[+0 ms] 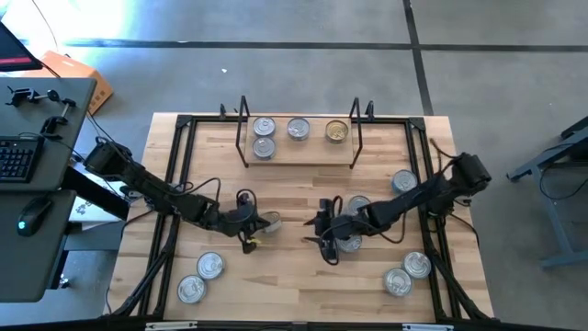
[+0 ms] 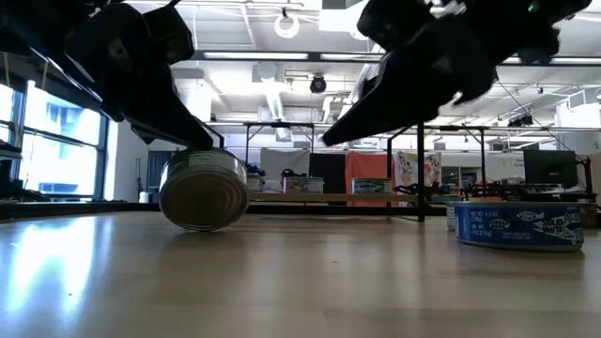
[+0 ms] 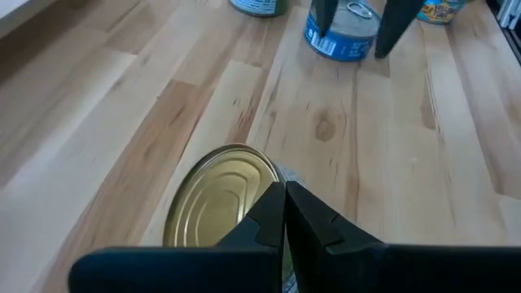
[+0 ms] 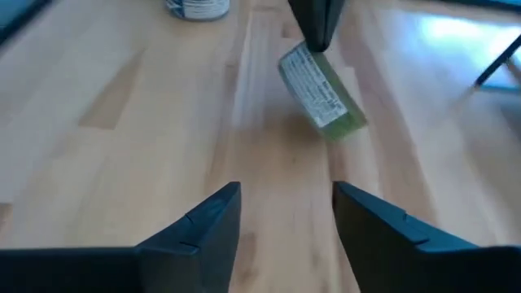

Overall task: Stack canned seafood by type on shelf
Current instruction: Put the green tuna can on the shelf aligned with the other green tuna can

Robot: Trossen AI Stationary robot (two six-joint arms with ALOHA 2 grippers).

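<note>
My left gripper (image 1: 252,222) (image 3: 285,194) is shut at the table's middle, over a tin (image 1: 269,221) (image 2: 203,192) with a gold face (image 3: 216,203) and a green label (image 4: 322,88). The tin stands tipped up on its edge. My right gripper (image 1: 323,230) (image 4: 285,203) is open and hovers just right of it, facing the tin and touching nothing. A blue-labelled tin (image 3: 343,32) (image 2: 519,226) lies under the right arm. The shelf (image 1: 312,153) stands at the far middle with several tins on its board. My left gripper's shut fingertips (image 3: 273,203) rest on the upper rim (image 3: 259,159) of the gold-faced tin, coming from above at a slant from the table's left. The tin is tipped up, its lower edge (image 2: 201,227) on the table. Whether the rim is pinched, I cannot tell.
Two tins (image 1: 202,276) lie at the near left, two more (image 1: 407,273) at the near right and one (image 1: 402,181) at the right. Another tin (image 1: 358,204) sits by the right arm. A black frame (image 1: 184,124) runs around the tabletop's edge.
</note>
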